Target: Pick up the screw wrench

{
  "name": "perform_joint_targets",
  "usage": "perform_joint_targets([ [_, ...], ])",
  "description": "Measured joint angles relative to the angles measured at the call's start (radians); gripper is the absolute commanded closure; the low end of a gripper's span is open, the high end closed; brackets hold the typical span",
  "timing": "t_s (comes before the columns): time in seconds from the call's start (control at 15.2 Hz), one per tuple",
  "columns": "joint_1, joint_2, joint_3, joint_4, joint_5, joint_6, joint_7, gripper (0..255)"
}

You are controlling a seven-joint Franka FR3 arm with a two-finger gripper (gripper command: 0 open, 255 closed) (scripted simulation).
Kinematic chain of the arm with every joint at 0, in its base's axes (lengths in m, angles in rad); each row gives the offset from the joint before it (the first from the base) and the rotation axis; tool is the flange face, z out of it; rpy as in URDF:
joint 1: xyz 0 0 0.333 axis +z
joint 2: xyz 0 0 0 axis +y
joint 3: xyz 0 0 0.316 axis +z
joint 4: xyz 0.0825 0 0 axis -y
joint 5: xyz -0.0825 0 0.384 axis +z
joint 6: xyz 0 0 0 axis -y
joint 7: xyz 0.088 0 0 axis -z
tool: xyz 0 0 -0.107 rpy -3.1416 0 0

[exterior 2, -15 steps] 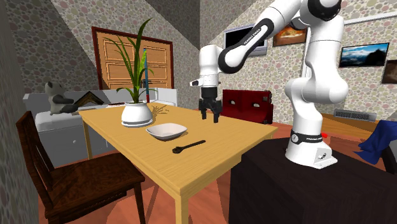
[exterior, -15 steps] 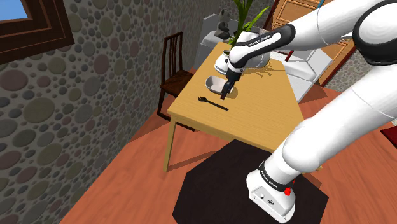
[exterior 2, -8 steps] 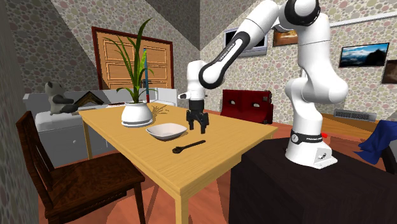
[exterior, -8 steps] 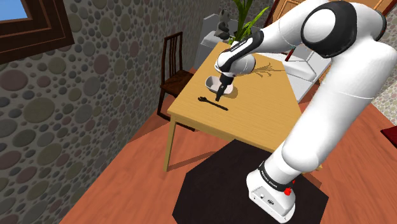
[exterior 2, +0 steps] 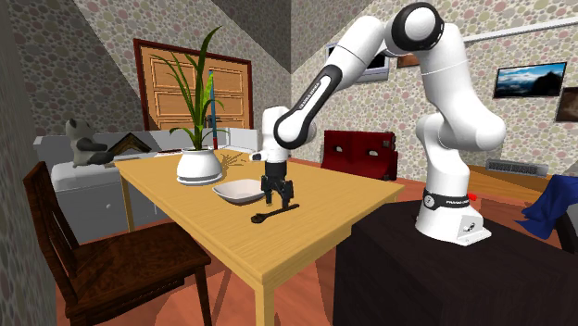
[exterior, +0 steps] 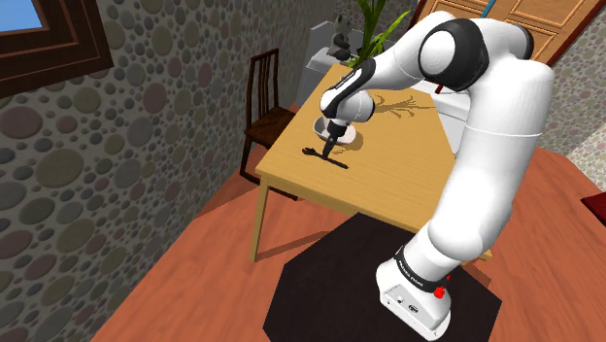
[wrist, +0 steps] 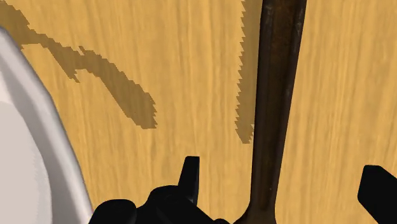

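Since the earlier frames my gripper (exterior: 327, 146) has been dropping and sliding past the white bowl (exterior 2: 243, 192), and it is now hanging just over the screw wrench (exterior 2: 273, 215), above centre in the shoulder view. In that view my forearm is covering part of the bowl, and the wrench (exterior: 325, 158) is showing as a thin dark sliver whose head shape I cannot make out. Through the wrist camera its far end is running out of frame and its near end is slipping behind my hand. What is showing there is a straight, dark brown, mottled shank (wrist: 277, 95) lying flat on the table (wrist: 159, 63) of pale wood grain. The bowl's smooth curved rim (wrist: 25, 146) is being cut off too. My black fingers (wrist: 189, 175) are standing apart, one on each side of the shank, touching nothing.
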Motion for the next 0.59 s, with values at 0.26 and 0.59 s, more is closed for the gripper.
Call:
perform_joint_targets([
  [0.26,-0.01,0.037,0.014,0.004,0.023,0.031,-0.018,255],
  [0.59,-0.013,0.037,0.012,0.011,0.024,0.034,-0.019,255],
])
